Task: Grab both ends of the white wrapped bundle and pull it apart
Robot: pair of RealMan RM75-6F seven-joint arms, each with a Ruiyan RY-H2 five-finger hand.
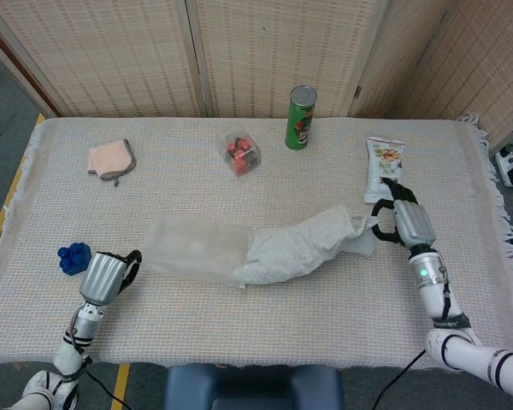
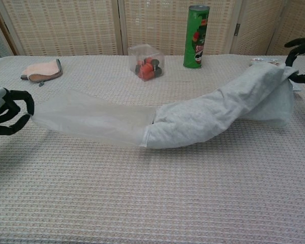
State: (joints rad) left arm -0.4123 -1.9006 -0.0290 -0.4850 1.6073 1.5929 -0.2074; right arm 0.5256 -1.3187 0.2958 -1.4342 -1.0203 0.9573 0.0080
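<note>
The white bundle now lies stretched across the table in two parts. A thin translucent wrapper (image 1: pixel 192 249) (image 2: pixel 91 120) forms its left half, and a grey-white cloth (image 1: pixel 301 246) (image 2: pixel 213 113) slides out of it to the right. My left hand (image 1: pixel 105 275) (image 2: pixel 5 112) pinches the wrapper's left end near the front left of the table. My right hand (image 1: pixel 402 220) (image 2: pixel 301 60) holds the cloth's right end, lifted a little off the table. In the chest view only the fingers of each hand show at the frame edges.
A blue block (image 1: pixel 73 256) sits just left of my left hand. A snack packet (image 1: pixel 383 166) lies just behind my right hand. A green can (image 1: pixel 300 118), a clear bag of red things (image 1: pixel 238 150) and a pink cloth (image 1: pixel 111 160) stand along the back.
</note>
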